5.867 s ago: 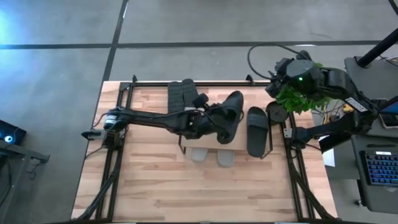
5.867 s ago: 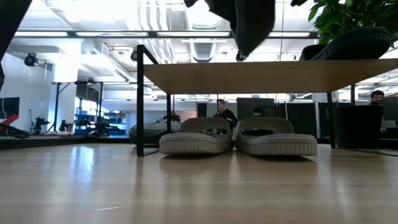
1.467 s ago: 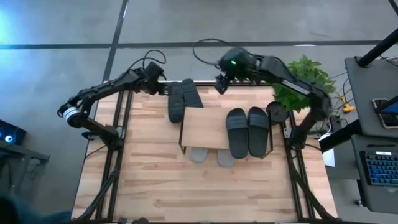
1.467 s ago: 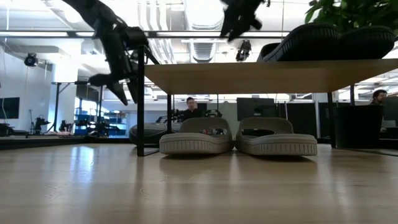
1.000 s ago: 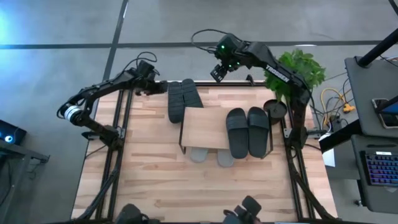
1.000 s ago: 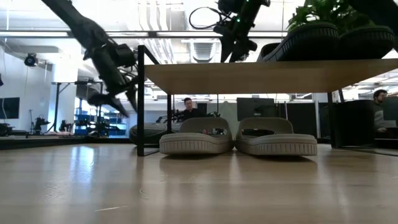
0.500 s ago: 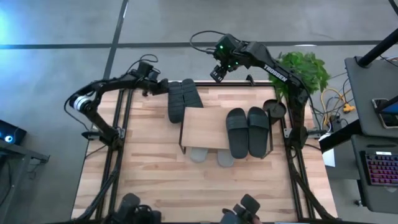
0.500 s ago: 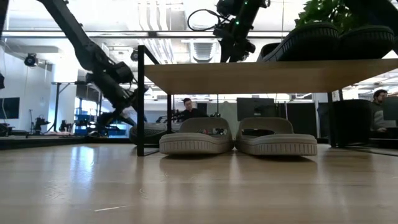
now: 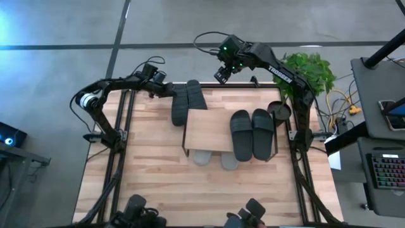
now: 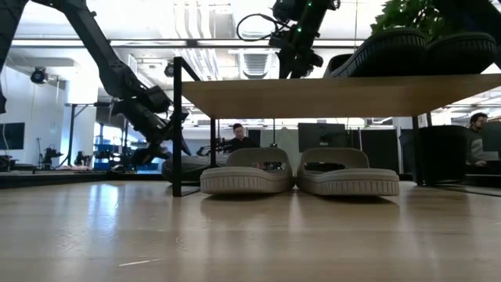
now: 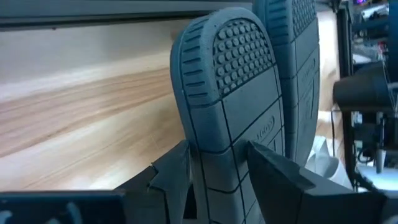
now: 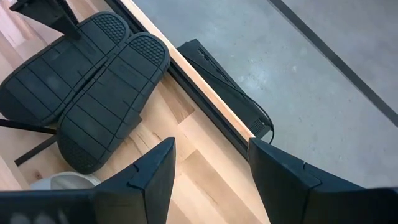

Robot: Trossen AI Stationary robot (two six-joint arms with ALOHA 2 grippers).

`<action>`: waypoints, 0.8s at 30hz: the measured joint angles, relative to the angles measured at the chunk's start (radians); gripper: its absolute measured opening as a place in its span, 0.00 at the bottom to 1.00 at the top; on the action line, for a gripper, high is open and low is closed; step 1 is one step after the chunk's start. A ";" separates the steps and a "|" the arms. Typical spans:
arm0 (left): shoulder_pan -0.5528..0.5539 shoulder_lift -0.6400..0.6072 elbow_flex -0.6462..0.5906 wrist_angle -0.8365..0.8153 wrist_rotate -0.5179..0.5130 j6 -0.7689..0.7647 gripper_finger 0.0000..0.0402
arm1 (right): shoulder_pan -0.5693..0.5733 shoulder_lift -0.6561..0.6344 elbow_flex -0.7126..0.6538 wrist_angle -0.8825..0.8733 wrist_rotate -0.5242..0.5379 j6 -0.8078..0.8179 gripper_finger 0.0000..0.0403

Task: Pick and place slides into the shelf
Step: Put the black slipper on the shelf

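The shelf stands mid-table with two dark slides on its top board and two light grey slides on the table under it. Two more dark slides lie soles up, side by side, on the table at the shelf's far left corner. My left gripper is open and low at the left one, one finger on each of its sides. My right gripper is open and empty, high over the table's far edge; in its wrist view the sole-up pair lies far below. My left gripper's two fingers stand on either side of the left sole-up slide, coming slanting from the table's far left. I cannot tell whether they touch it. The slide lies flat on the table.
A potted plant and a dark pot stand at the table's far right. Black frame rails run along the table's left and right sides. People sit in the room beyond.
My left gripper has gone down and toward the table's left, up to the sole-up dark slides, and now has the left one between its fingers. The slides have not moved.
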 joint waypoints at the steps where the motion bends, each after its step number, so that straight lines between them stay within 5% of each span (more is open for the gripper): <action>1: 0.000 0.000 -0.001 -0.001 0.001 0.014 0.35 | 0.000 0.000 0.000 -0.001 0.000 0.000 0.48; 11: 0.000 0.012 -0.009 0.013 0.077 0.119 0.33 | 0.000 0.000 0.000 -0.001 0.000 0.038 0.48; 24: -0.003 0.002 0.000 0.008 0.137 0.229 0.01 | 0.000 0.000 -0.001 -0.001 0.000 0.038 0.48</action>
